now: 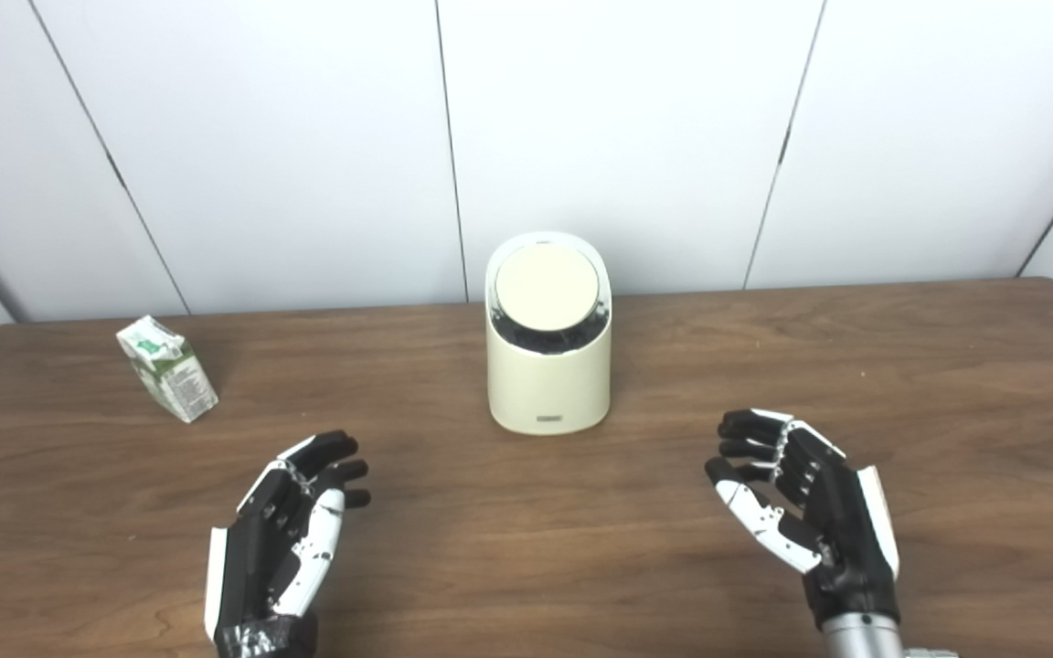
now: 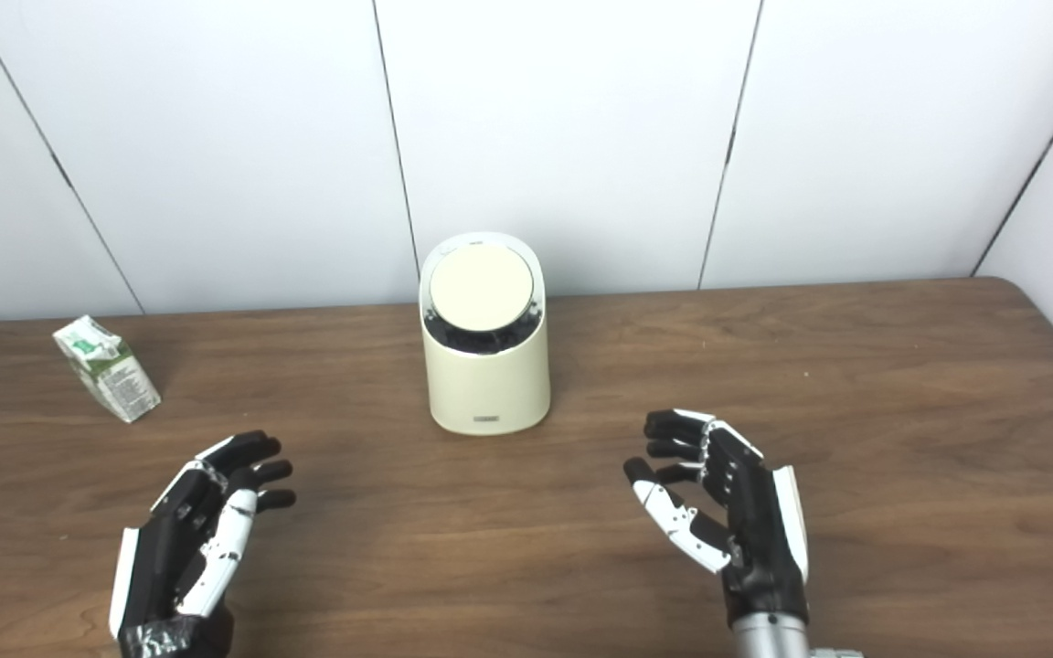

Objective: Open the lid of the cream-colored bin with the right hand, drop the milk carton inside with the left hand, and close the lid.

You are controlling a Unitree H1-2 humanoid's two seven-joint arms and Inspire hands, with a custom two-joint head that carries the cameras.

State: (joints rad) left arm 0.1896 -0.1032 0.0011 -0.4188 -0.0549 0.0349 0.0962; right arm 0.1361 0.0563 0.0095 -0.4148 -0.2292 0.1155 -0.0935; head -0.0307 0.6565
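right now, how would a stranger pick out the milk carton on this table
Start at the cream-colored bin standing mid-table near the wall. Look far left along the wooden table: the milk carton stands alone near the back left corner, small, white and green, the only boxy printed thing.

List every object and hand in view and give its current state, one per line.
cream-colored bin: upright on the table, apart from both hands.
lid: closed, tilted toward the camera.
milk carton: standing on the table at far left, leaning, untouched.
left hand: open, empty, fingers apart.
right hand: open, empty, palm facing inward.
table: wooden, bearing the bin and carton.
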